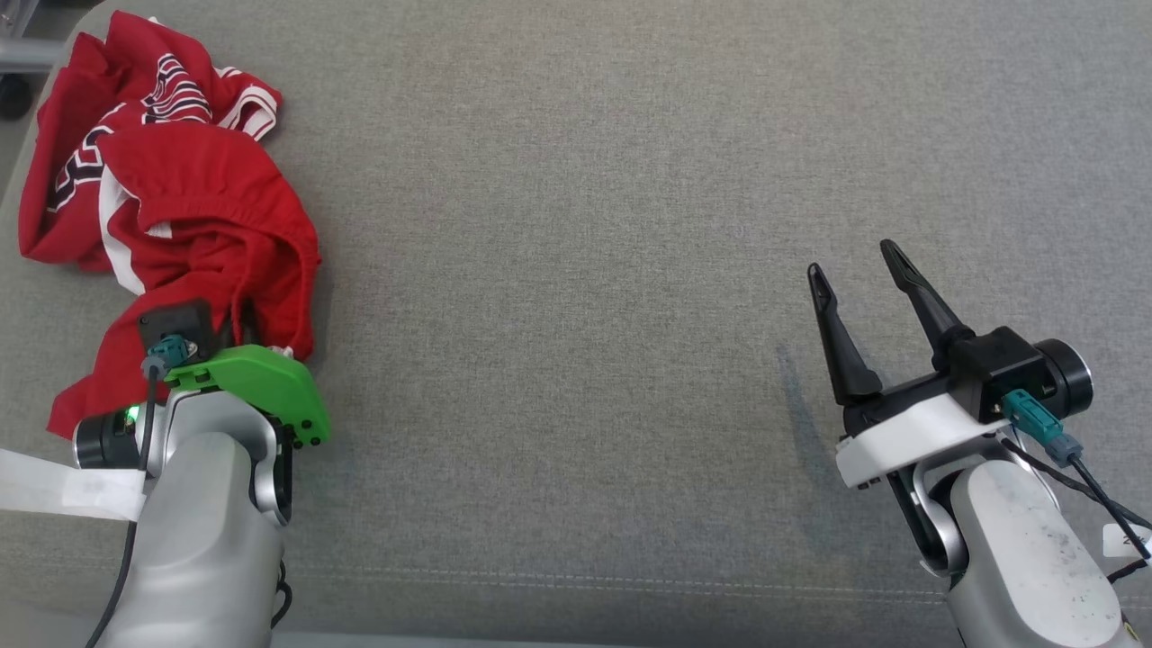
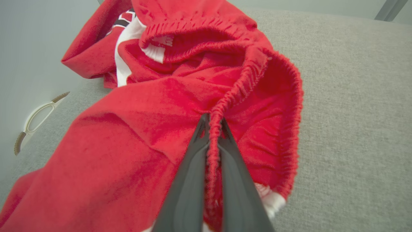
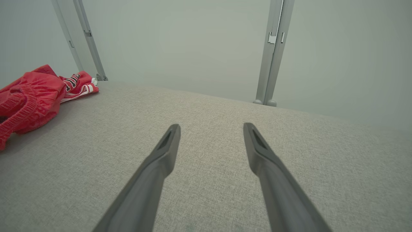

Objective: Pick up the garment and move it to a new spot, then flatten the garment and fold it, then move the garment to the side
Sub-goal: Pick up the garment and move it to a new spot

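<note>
Left gripper pinched shut on elastic waistband of red garment, bunched at far-left corner of grey cushion; prob. grip for lift/relocate. Right gripper spread, idle nr front-right edge, holding nothing.

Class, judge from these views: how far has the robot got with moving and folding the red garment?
Done: the left hand is shut on the elastic waistband of the garment. In hand: the pickup, the garment lying crumpled at the far-left corner of the grey surface. Left: moving, flattening, folding, setting aside. The right hand hangs open.
</note>
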### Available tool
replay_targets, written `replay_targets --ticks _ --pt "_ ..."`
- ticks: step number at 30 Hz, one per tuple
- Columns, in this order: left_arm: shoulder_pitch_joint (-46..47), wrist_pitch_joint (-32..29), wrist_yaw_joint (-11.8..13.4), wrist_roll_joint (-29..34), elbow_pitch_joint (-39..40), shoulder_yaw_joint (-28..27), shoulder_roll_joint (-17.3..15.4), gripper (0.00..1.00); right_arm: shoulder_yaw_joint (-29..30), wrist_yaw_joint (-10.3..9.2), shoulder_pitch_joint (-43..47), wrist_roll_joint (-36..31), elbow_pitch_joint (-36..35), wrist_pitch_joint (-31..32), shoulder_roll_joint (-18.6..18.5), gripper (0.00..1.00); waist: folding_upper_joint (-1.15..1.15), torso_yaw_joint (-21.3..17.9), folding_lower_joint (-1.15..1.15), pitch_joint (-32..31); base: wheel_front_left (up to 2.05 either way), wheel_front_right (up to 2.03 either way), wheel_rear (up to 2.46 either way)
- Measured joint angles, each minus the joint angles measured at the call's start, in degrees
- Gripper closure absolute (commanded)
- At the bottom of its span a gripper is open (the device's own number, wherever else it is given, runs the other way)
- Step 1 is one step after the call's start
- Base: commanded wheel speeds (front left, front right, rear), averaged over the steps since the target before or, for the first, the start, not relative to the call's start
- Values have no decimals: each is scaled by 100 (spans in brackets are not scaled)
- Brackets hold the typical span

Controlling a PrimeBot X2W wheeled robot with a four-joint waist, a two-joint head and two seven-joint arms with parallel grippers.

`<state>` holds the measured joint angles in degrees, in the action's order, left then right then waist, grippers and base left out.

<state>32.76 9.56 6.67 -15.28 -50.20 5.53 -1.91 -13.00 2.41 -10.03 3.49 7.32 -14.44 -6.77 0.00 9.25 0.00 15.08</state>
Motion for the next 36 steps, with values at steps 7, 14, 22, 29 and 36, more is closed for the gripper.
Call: replay_targets --ticks 7,14,22,29,36 --pt "276 320 0 190 151 118 3 100 57 -8 0 54 47 -1 49 0 0 91 0 -153 0 0 0" --pt "542 417 -69 254 468 287 7 100 -38 -7 2 149 130 -14 185 0 0 80 0 -444 0 0 0" --pt "663 416 -121 314 404 482 22 100 -103 -93 11 221 158 -14 269 0 0 -312 0 -600 0 0 0" --pt "801 181 -264 314 177 818 63 100 12 -241 149 282 124 -14 279 0 0 -819 0 -669 0 0 0" --pt "809 -138 -468 -36 36 1417 67 100 56 -359 248 314 -25 -14 319 0 0 -1374 0 -663 0 0 0"
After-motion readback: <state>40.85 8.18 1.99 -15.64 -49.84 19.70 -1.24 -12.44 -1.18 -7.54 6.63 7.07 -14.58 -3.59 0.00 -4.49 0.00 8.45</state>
